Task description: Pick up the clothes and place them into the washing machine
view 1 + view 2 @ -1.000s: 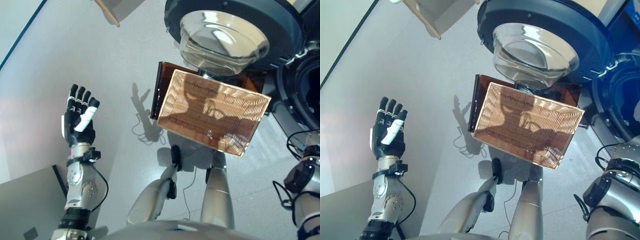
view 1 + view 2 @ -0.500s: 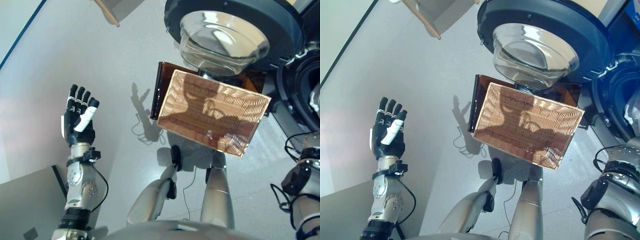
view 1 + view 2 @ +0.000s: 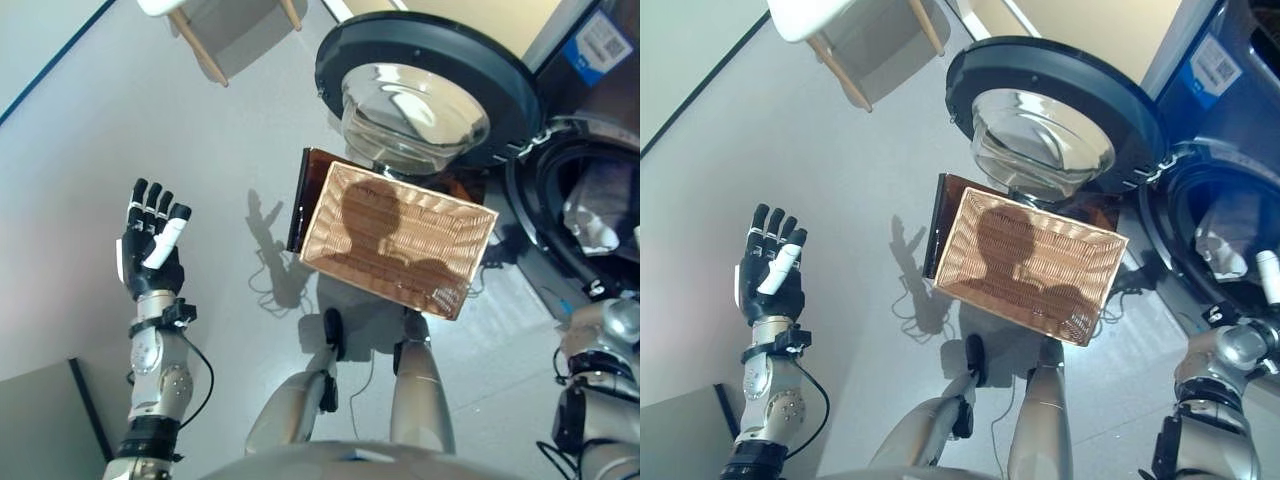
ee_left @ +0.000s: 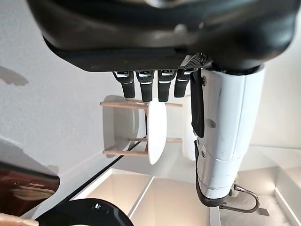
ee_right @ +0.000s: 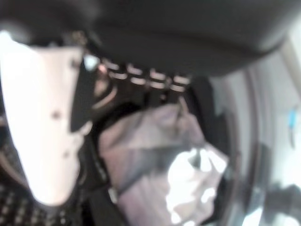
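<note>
Clothes (image 3: 590, 210) lay inside the washing machine (image 3: 1200, 150) drum; the basket (image 3: 395, 238) looked emptied. My right hand (image 5: 56, 117) hung at the door opening, fingers straight, holding nothing; my left hand (image 3: 150, 250) was spread, idle.

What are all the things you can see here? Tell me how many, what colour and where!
Washing machine: one, dark blue, far right, its round opening facing the robot.
Door: one, black ring with a clear glass bowl, swung open beyond the basket.
Clothes: one pale bundle, inside the drum.
Basket: one, tan wicker, empty, in the middle, just in front of the robot.
Stand: one, dark brown, under the basket.
Chair: one, white seat with wooden legs, far off on the left.
Floor: grey.
Left hand: black, white thumb cover, raised on the left, fingers straight, empty.
Right hand: black, white thumb cover, at the drum by the clothes.
</note>
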Available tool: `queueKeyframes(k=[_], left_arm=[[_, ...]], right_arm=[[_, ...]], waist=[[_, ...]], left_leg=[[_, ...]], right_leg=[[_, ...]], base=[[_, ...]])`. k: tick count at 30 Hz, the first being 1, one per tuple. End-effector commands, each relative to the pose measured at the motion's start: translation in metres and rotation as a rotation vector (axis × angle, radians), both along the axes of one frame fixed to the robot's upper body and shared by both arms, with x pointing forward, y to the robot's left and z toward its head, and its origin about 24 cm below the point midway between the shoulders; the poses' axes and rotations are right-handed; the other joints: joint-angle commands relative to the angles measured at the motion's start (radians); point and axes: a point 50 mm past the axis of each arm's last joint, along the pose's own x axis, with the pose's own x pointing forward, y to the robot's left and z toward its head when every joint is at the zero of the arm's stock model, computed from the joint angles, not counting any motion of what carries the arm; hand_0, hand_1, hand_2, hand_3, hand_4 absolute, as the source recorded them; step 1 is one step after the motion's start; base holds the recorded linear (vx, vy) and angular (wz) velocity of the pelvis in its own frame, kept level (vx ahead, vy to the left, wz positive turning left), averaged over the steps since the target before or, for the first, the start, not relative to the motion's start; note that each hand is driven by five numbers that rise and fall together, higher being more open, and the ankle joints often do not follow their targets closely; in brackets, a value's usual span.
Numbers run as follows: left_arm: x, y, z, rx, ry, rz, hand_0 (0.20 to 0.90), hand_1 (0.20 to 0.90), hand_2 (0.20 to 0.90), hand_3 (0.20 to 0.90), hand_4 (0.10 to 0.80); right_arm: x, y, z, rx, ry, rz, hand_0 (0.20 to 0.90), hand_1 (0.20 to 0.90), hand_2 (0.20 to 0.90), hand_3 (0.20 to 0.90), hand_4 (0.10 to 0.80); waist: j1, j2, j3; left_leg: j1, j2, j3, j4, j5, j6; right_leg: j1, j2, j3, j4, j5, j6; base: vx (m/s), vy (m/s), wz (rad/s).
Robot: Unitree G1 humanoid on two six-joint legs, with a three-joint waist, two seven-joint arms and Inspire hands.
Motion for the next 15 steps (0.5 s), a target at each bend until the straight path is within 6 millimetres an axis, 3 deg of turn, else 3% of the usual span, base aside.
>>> queueKeyframes(k=[1,5,9,15], left_arm=[[-0.007,0.032,0.032,0.109,-0.166,0.128,0.9,0.9,0.9,0.9,0.8],[-0.007,0.033,0.03,0.116,-0.153,0.137,0.9,0.9,0.9,0.9,0.8],[-0.009,0.035,0.027,0.124,-0.129,0.144,0.9,0.9,0.9,0.9,0.8],[-0.016,0.04,0.009,0.14,-0.022,0.174,0.9,0.9,0.9,0.9,0.8]], right_arm=[[-0.002,-0.015,0.034,-0.214,0.015,0.034,0.9,0.9,0.9,0.9,0.8],[0.004,0.007,0.005,-0.202,0.128,0.158,0.9,0.9,0.9,0.9,0.8],[0.008,0.025,-0.013,-0.212,0.197,0.252,0.9,0.9,0.9,0.9,0.8],[0.004,0.071,-0.057,-0.118,0.235,0.416,0.9,0.9,0.9,0.9,0.8]], waist=[[0.028,-0.021,-0.094],[0.022,-0.048,-0.099],[0.018,-0.071,-0.101],[0.02,-0.131,-0.115]], left_leg=[[0.002,0.028,-0.046,-0.013,-0.021,-0.107],[0.039,0.031,-0.049,-0.013,-0.023,-0.105],[0.072,0.035,-0.052,-0.013,-0.026,-0.104],[0.174,0.052,-0.055,-0.013,-0.037,-0.098]], right_leg=[[0.05,0.014,-0.054,0.094,-0.145,0.006],[0.106,0.017,-0.061,0.081,-0.142,0.01],[0.155,0.022,-0.063,0.065,-0.139,0.012],[0.302,0.047,-0.071,-0.012,-0.134,0.016]], base=[[0.015,-0.006,0.07],[0.034,-0.004,0.05],[0.062,-0.016,0.0],[0.097,-0.03,-0.04]])
